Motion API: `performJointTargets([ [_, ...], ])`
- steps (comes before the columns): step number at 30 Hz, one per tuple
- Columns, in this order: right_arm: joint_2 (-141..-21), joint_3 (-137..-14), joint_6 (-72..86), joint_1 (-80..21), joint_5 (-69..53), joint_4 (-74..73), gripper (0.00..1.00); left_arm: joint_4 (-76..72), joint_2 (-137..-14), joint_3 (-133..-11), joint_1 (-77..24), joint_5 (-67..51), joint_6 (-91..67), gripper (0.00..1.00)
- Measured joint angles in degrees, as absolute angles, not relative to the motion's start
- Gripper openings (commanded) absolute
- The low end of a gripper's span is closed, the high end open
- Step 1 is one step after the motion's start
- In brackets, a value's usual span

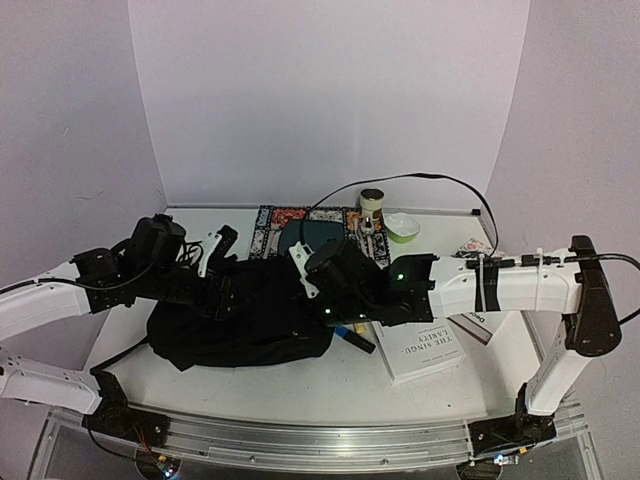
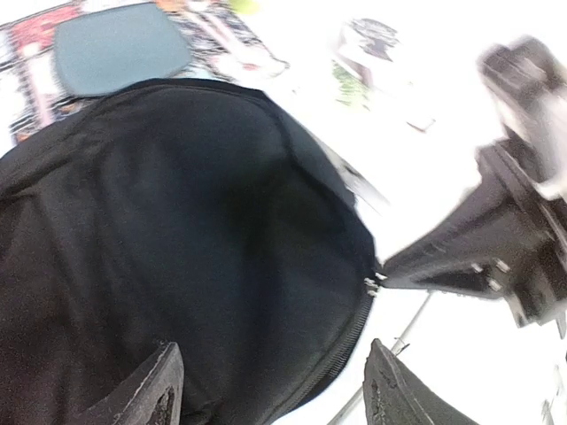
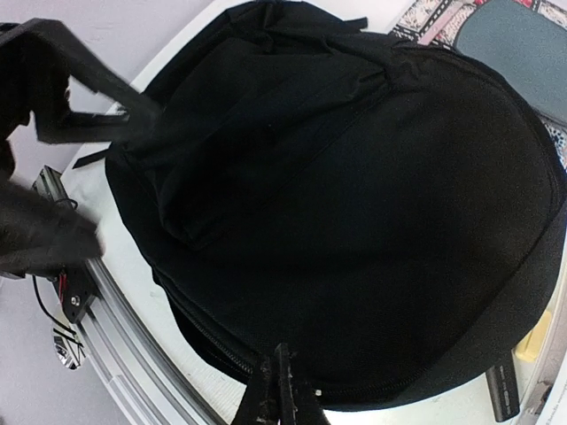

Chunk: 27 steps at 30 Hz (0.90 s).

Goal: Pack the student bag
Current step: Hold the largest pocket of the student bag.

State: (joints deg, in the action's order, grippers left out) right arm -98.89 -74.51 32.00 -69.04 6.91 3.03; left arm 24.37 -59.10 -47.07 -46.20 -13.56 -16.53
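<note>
white surface (image 1: 300, 375), lavender walls (image 1: 330, 90) behind; student bag (image 1: 245, 320) lies flat at centre-left between both arms. left tool (image 2: 273, 379) released, fingers (image 2: 155, 394) spread above the bag; right tool (image 3: 280, 372) clenched on the bag's zipper edge.

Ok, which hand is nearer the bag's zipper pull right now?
Right. The right hand is at the zipper pull on the edge of the student bag, pinched shut on it. The left hand hovers open above the bag, short of the pull.
</note>
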Motion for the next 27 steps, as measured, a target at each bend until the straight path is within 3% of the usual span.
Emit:
performJointTargets([
  [13, -98.9, -73.8, 33.3, -69.0, 6.9, 3.5, 0.0, 16.1, -59.2, -40.4, -50.3, -19.7, -5.8, 0.6],
  [22, -98.9, -73.8, 33.5, -69.0, 6.9, 3.5, 0.0, 13.1, -65.4, -40.4, -53.3, -19.5, -1.4, 0.43],
  [27, -98.9, -73.8, 33.7, -69.0, 6.8, 3.5, 0.0, 11.9, -67.9, -40.4, -53.6, -18.7, 1.0, 0.41],
])
